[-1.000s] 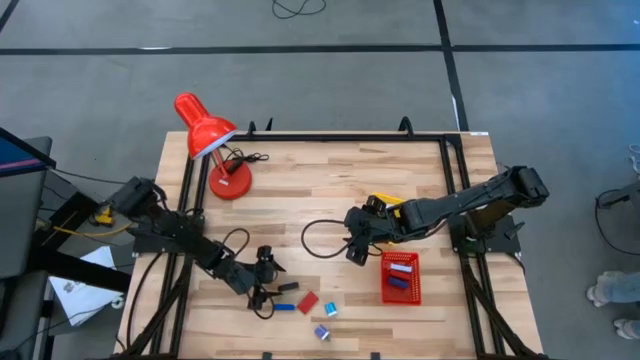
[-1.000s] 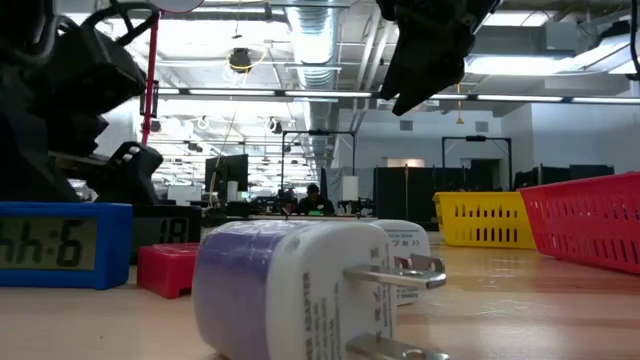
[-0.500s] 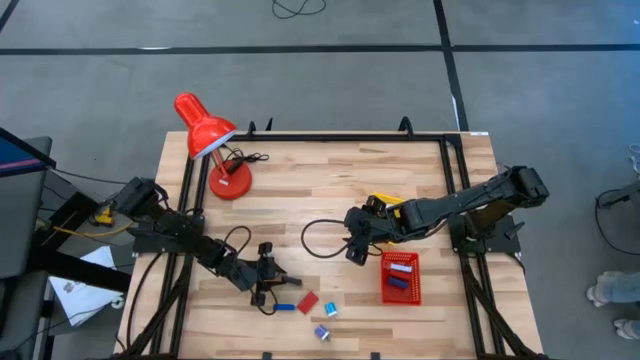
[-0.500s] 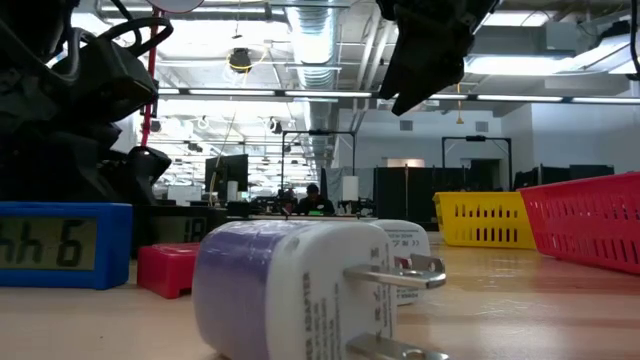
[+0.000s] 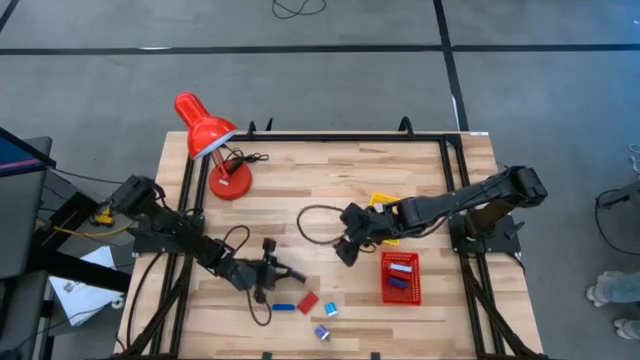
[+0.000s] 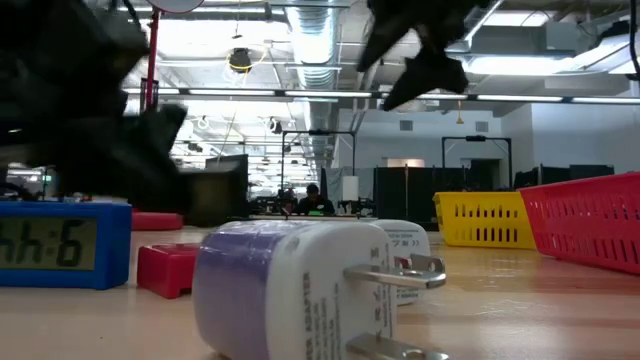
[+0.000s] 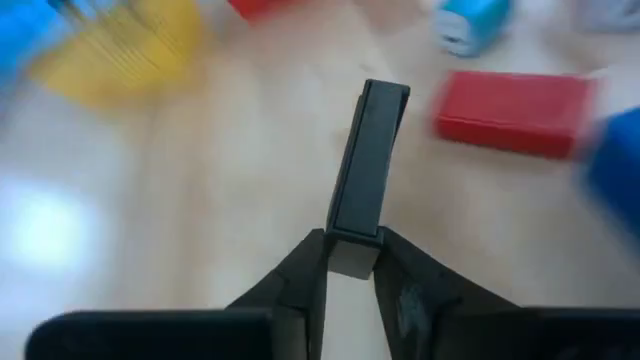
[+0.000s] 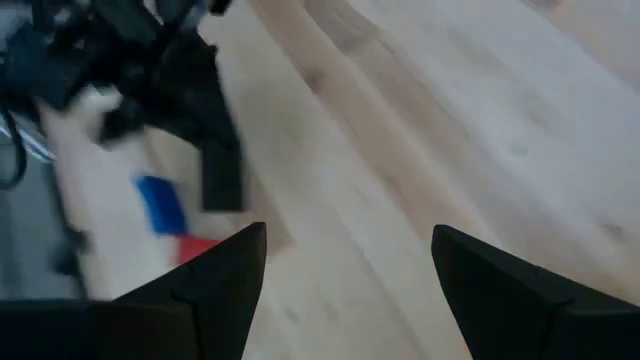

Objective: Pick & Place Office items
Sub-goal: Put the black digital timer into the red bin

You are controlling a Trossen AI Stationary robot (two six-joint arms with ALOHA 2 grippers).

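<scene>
My left gripper is at the table's near left, shut on a slim black bar that sticks out ahead of its fingers. Beside it on the wood lie a blue bar, a red block, a light-blue bit and a purple-and-white plug. My right gripper hangs open over mid-table, just left of the red mesh basket, with nothing between its fingers. My left gripper pinches the black bar's near end between its two fingers, which lie along the bar. The rest of the bar reaches straight out past the fingertips toward the table's right. Whether it touches the wood, I cannot tell.
A red desk lamp stands at the far left corner. A yellow tray shows partly under my right arm. A black cable loop hangs from my right arm over mid-table. In the low view a blue clock and the plug stand close.
My left gripper has shut on the black bar, turned so that its fingers point toward the table's right, and carried the bar a little toward the far edge. My right gripper has shifted slightly toward the left.
</scene>
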